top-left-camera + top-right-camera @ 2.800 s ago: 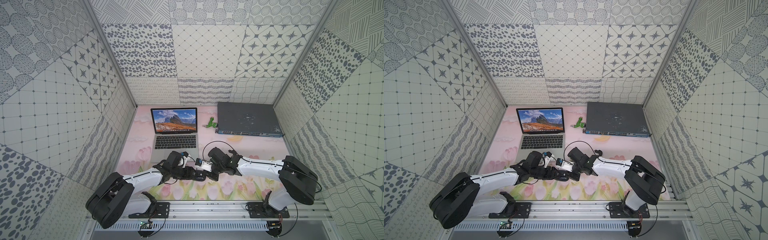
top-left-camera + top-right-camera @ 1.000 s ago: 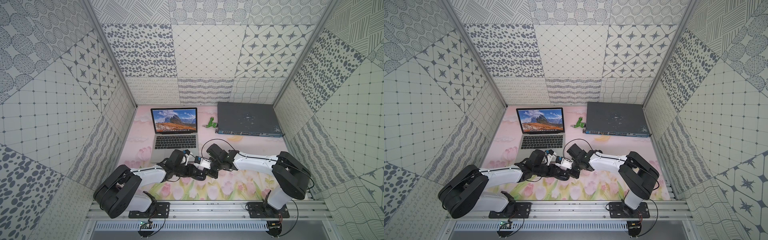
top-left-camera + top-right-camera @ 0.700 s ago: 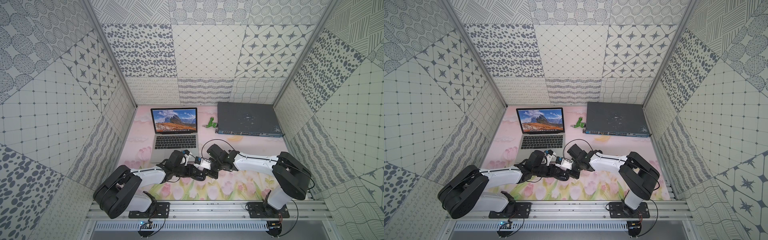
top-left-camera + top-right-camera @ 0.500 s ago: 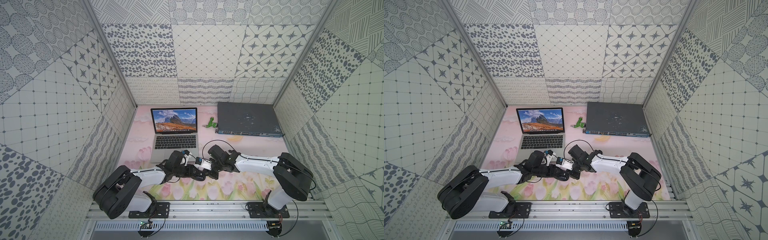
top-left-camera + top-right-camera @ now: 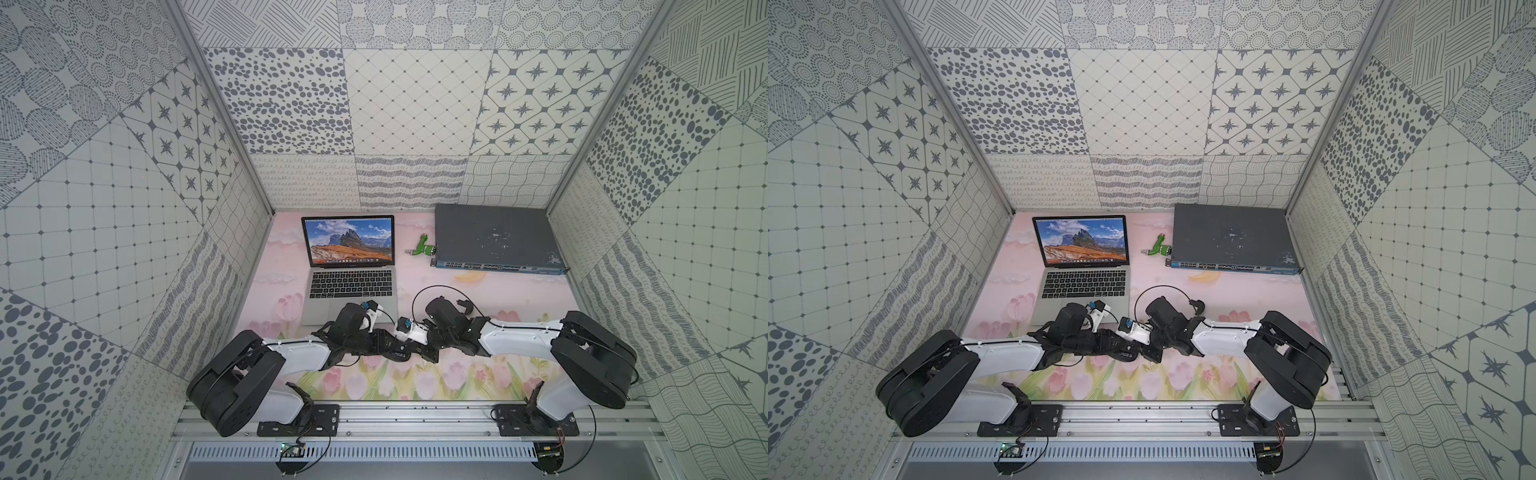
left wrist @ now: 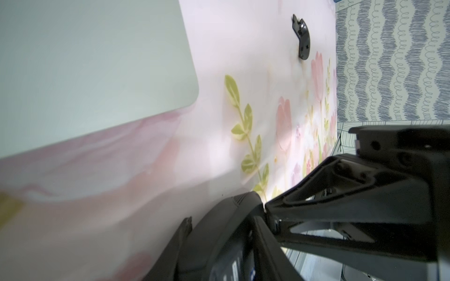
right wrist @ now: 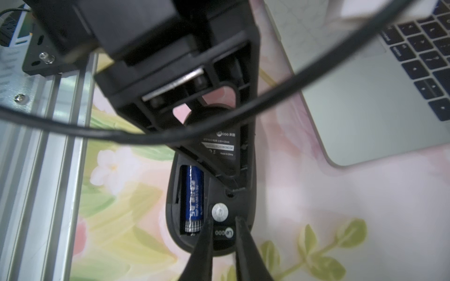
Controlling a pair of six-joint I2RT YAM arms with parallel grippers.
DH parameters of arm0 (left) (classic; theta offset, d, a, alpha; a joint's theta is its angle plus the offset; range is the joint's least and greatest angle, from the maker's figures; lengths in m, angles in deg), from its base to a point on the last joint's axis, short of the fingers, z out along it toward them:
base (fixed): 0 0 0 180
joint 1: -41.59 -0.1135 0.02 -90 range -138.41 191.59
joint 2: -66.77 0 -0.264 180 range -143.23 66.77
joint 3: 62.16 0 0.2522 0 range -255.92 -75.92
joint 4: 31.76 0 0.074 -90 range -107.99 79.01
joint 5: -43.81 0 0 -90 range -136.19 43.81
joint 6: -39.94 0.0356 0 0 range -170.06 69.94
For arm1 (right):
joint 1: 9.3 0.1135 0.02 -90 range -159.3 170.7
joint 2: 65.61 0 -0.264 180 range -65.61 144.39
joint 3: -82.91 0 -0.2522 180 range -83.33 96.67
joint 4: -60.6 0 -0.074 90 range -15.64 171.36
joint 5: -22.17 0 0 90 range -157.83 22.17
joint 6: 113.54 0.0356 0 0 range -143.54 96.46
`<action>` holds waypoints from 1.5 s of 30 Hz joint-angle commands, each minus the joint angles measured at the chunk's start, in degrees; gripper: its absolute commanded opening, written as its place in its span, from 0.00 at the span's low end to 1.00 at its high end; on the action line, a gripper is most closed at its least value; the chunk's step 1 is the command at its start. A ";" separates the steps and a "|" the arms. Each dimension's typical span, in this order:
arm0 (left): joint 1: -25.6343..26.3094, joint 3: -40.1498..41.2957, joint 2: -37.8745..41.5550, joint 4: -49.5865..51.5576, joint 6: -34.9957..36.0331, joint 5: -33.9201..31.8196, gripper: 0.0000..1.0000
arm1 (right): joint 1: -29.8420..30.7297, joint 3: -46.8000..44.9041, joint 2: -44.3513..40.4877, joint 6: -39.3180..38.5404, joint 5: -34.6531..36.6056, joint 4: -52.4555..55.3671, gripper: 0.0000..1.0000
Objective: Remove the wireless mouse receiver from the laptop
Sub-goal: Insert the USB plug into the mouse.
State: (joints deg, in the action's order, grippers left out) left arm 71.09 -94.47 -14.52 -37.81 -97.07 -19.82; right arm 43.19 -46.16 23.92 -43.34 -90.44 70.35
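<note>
The open silver laptop [image 5: 351, 286] [image 5: 1084, 286] stands at the back left, and its front corner shows in both wrist views [image 7: 365, 109] [image 6: 97, 60]. Just in front of it a black mouse [image 7: 220, 148] [image 5: 399, 355] lies belly up, with a blue battery [image 7: 193, 194] showing. My left gripper [image 6: 221, 219] [image 5: 392, 349] is part open around the mouse. The wireless mouse receiver [image 7: 223, 233], a tiny black stub with white lettering, sits at the mouse's end. My right gripper [image 7: 223, 226] [image 5: 415, 353] is shut on it.
A loose black cover piece [image 6: 303, 36] [image 5: 465, 305] lies on the flowered mat behind the right arm. A green gadget [image 5: 424, 249] and a dark grey switch box [image 5: 494, 241] sit at the back. A metal rail [image 5: 395, 415] runs along the front.
Both grippers have stayed together at the mouse. My right wrist has shifted slightly to the right and toward the front.
</note>
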 commanded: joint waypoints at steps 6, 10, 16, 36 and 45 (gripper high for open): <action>0.80 1.83 -2.05 14.06 0.53 -10.31 0.42 | 0.18 -4.13 -1.46 1.30 -0.59 -3.22 0.15; 0.80 2.37 -2.52 12.89 0.17 -10.37 0.42 | 0.07 -4.53 -1.66 1.43 -0.96 -3.37 0.18; 0.85 2.79 -2.26 12.43 0.04 -10.34 0.42 | -0.01 -4.43 -1.56 1.50 -1.25 -2.84 0.25; 0.82 5.41 -3.57 7.11 -0.73 -11.07 0.41 | -2.67 -7.03 -4.10 4.76 -4.03 -6.59 0.48; 0.80 5.66 -3.86 6.43 -0.72 -11.42 0.41 | -6.70 -11.10 -8.21 9.68 -7.58 -13.96 0.51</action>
State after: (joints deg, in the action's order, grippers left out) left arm 71.11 -90.12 -16.91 -50.22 -99.23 -19.84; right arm 38.06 -56.22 18.31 -36.71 -95.86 61.96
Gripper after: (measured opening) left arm 0.415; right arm 0.509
